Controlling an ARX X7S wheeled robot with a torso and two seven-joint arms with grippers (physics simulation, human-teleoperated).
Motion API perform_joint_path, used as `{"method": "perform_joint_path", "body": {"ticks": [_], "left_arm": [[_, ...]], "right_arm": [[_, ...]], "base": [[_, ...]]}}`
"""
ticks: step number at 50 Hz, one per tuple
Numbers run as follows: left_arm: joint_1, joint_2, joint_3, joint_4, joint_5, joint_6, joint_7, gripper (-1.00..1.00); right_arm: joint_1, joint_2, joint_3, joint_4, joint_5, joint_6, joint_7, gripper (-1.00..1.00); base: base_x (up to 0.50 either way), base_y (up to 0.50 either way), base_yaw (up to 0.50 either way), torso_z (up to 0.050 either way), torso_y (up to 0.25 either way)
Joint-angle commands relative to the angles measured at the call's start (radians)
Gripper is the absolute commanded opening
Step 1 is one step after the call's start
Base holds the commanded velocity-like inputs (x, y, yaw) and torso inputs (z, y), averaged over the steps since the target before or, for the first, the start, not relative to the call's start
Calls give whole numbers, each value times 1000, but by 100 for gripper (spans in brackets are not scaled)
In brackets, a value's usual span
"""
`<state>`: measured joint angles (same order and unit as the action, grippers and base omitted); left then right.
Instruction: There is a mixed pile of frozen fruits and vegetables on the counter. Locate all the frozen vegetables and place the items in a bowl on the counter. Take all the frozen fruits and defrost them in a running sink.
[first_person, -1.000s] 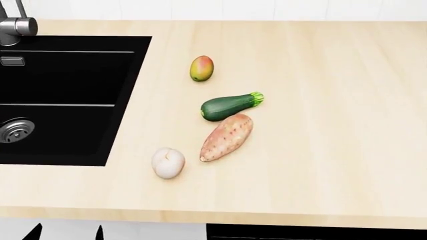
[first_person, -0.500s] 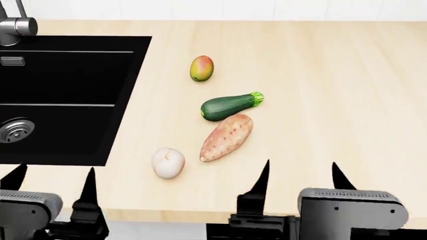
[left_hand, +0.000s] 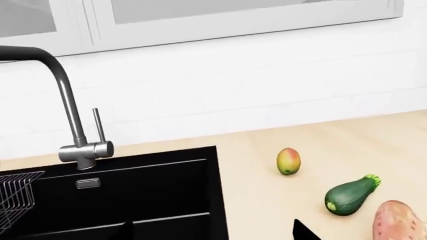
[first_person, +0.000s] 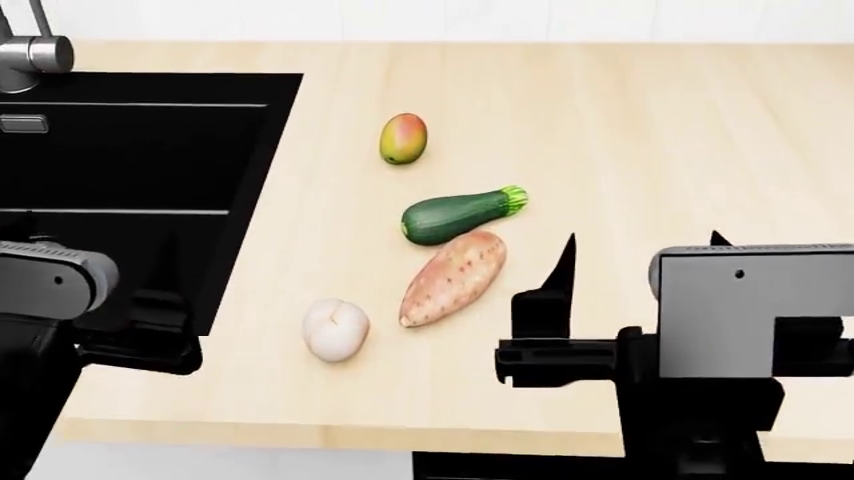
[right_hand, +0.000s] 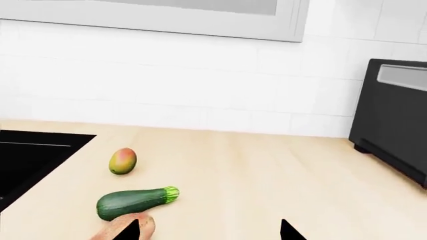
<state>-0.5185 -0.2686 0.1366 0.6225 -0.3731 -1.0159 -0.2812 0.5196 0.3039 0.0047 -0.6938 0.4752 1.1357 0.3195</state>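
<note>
The mango (first_person: 403, 138) lies farthest back on the counter (first_person: 641, 120), with the zucchini (first_person: 461, 215), the sweet potato (first_person: 454, 277) and the whitish round fruit (first_person: 335, 329) nearer. My right gripper (first_person: 641, 258) is open and empty, just right of the sweet potato; in the right wrist view (right_hand: 209, 229) one fingertip overlaps the sweet potato (right_hand: 143, 225). My left gripper (first_person: 104, 275) is open and empty over the front of the black sink (first_person: 134, 150), left of the whitish fruit. The left wrist view shows the mango (left_hand: 288, 161) and zucchini (left_hand: 351, 195). The bowl is out of view.
A steel faucet (left_hand: 73, 120) stands behind the sink, with a wire rack (left_hand: 17, 195) at the basin's left side. A black appliance (right_hand: 393, 120) stands on the counter at the far right against the tiled wall. The counter's front edge (first_person: 334, 430) is close.
Both grippers have risen into the head view and moved forward, the left over the sink front, the right beside the sweet potato. The produce has not moved.
</note>
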Motion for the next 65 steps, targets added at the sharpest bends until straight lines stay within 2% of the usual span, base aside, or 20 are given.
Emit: {"method": "perform_joint_path", "body": {"ticks": [1,37,42,45,48,49,50,54,56,57,59,61,65], "left_arm": [[-24,-18,-4,-29,1,-13,-1,100],[-15,-24,38,-78,16,36,-9,100],[-19,-22,39,-88,16,40,-10,100],[-14,-27,34,-78,11,37,-8,100],[-13,-27,32,-76,8,37,-8,100],[-12,-28,31,-78,9,38,-9,100],[-11,-29,29,-76,7,38,-8,100],[-20,-19,47,-102,18,54,-12,100],[-13,-26,37,-85,9,47,-11,100],[-12,-27,39,-84,10,47,-11,100],[-14,-24,46,-94,14,53,-13,100],[-12,-26,44,-90,11,51,-11,100],[-8,-28,47,-99,12,61,-10,100]], "right_arm": [[10,29,15,-5,9,38,0,100],[-1,25,-14,31,22,13,-2,100],[6,-39,-13,117,46,-10,-18,100],[16,-64,-71,204,13,-5,5,100],[-10,-133,-12,235,78,-58,-36,100],[-12,-151,9,238,104,-50,-41,100],[-6,-172,42,227,129,26,3,100],[-14,-206,102,237,191,28,-18,100],[-19,-201,59,275,170,-8,-42,100],[-21,-231,101,299,208,-6,-49,100],[-24,-221,61,326,211,-9,-81,100],[-26,-246,94,365,219,-30,-70,100],[-34,-255,75,436,209,-74,-91,100]], "base": [[348,0,0,0,0],[298,0,0,0,0],[0,0,0,0,0],[0,0,0,0,0],[0,0,0,0,0],[0,0,0,0,0],[0,0,0,0,0],[0,0,0,0,0],[0,0,0,0,0],[0,0,0,0,0],[0,0,0,0,0],[0,0,0,0,0],[0,0,0,0,0]]}}
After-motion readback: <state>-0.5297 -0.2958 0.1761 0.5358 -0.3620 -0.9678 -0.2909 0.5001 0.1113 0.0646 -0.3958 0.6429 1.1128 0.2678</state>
